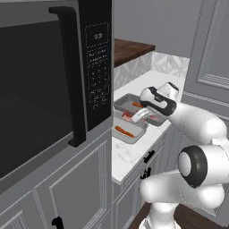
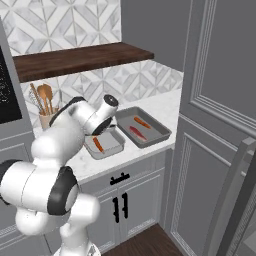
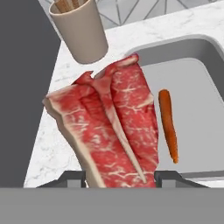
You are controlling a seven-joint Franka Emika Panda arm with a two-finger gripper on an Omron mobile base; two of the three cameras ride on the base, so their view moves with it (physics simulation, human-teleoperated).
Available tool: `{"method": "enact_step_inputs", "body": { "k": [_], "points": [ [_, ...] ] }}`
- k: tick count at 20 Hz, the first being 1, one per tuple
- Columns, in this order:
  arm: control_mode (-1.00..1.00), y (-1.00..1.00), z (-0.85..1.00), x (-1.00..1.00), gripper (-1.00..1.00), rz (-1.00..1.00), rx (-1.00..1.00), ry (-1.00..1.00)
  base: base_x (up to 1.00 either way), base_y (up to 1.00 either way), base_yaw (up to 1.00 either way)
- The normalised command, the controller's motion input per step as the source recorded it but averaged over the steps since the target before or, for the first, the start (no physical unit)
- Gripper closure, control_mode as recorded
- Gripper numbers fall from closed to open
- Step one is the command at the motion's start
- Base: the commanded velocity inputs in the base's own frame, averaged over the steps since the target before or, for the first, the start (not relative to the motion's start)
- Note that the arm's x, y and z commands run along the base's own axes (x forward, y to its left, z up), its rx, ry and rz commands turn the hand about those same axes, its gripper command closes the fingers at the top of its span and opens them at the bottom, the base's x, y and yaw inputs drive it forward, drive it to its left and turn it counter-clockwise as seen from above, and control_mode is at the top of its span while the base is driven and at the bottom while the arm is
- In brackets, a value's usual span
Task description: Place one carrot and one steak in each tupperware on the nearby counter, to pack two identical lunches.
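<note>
Your fingers (image 3: 72,177) are closed on a steak (image 3: 113,131), one tip on each side of the slab, holding it above the near tupperware (image 3: 205,52).

In the hand view you see the gripper (image 3: 119,178) at the bottom edge with the red, pale-streaked meat rising from between its tips, partly over the grey container's rim and partly over the white counter (image 3: 52,131). One carrot (image 3: 168,124) lies alone on that container's floor, just beside the steak. A beige cup (image 3: 81,30) of wooden utensils stands on the counter beyond. From the right base view, you find the far tupperware (image 2: 155,131) just beside the near one, already holding a carrot (image 2: 142,122) and a steak (image 2: 136,132), lying apart.
</note>
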Motion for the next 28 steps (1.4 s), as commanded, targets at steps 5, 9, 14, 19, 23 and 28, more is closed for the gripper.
{"method": "enact_step_inputs", "body": {
  "k": [5, 9, 14, 19, 23, 28],
  "points": [
    [-1.00, 0.00, -0.40, 0.68, 1.00, 0.04, -0.05, 0.05, 0.00, 0.00, 0.00],
    [-1.00, 0.01, -0.53, 0.40, 1.00, 0.00, -0.08, 0.00, 0.00, 0.00, 0.00],
    [-1.00, 0.04, -0.50, 0.14, 1.00, 0.00, -0.08, -0.01, 0.00, 0.00, 0.00],
    [-1.00, 0.00, -0.29, 0.25, 1.00, -0.05, 0.00, -0.04, 0.00, 0.00, 0.00],
    [-1.00, 0.00, -0.21, 0.38, 1.00, -0.02, -0.03, -0.05, 0.00, 0.00, 0.00],
    [-1.00, 0.00, -0.15, 0.37, 1.00, 0.00, -0.03, -0.05, 0.00, 0.00, 0.00]
  ]
}}
